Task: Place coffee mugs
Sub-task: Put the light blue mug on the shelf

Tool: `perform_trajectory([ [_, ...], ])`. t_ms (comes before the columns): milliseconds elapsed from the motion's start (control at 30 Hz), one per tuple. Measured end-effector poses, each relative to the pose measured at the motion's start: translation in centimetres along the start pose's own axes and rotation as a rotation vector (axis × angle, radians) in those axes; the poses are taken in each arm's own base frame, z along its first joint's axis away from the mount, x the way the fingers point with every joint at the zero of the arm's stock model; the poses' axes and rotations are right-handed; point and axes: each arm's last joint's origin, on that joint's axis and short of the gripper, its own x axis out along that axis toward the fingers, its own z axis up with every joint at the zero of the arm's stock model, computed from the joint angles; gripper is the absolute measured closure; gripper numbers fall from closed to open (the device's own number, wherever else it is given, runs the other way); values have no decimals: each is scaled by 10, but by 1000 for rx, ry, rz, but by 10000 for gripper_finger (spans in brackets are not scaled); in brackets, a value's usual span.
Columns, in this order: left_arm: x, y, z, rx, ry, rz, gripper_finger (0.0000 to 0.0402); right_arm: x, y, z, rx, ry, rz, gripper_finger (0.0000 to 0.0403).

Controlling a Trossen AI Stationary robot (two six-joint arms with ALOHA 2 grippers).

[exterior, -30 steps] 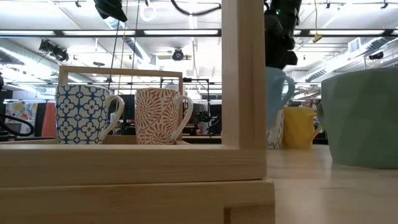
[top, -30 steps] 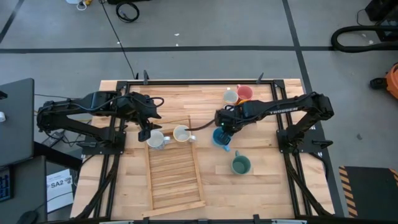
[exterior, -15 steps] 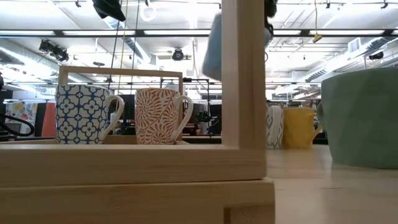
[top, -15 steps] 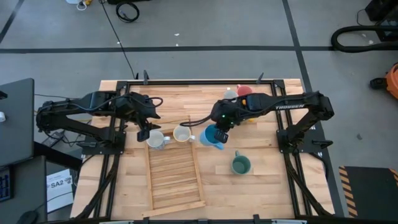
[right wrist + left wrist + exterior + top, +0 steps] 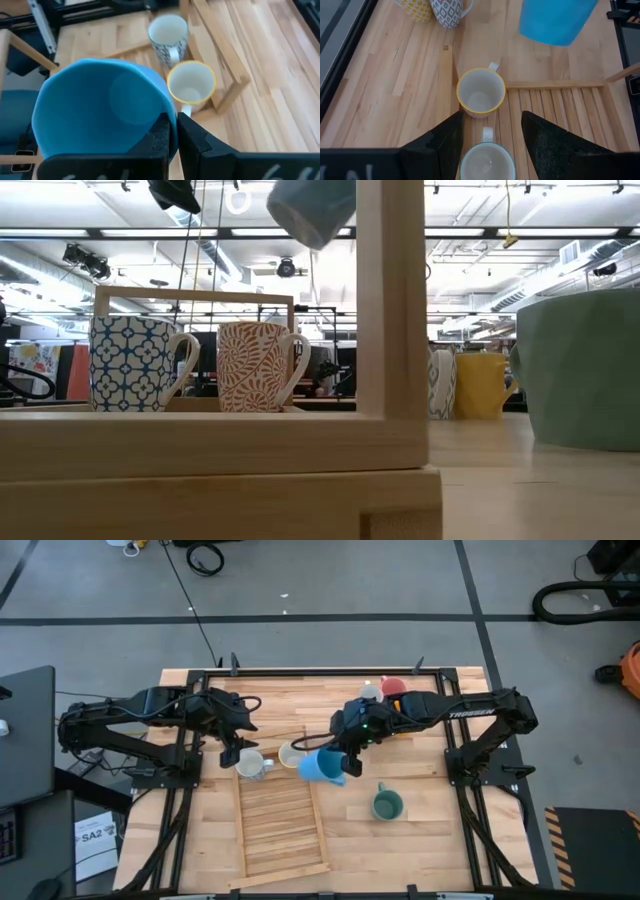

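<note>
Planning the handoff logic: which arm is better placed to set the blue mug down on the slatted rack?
Right. Its tool is shut on the blue mug, held above the rack. The left tool hangs open over the two racked mugs.

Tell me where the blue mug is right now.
In the high view the blue mug hangs tilted in the right hand, near the table's middle, at the wooden rack's right edge beside the orange-patterned mug.

left end effector (image 5: 232, 753): open, raised | right end effector (image 5: 345, 752): clamped, raised
</note>
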Motion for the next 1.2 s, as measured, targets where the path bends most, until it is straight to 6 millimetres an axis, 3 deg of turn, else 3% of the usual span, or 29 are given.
perform_trajectory([
  [567, 0, 0, 0, 2, 1, -9, 198, -4, 5, 14, -180, -125, 102, 381],
  [833, 0, 0, 0, 1, 1, -9, 198, -9, 10, 44, -270, -126, 88, 381],
  [1033, 0, 0, 0, 2, 2, -8, 198, 14, 13, 63, -324, -4, 77, 381],
  [1200, 0, 0, 0, 2, 4, -8, 198, 50, 15, 62, -389, 117, 79, 379],
])
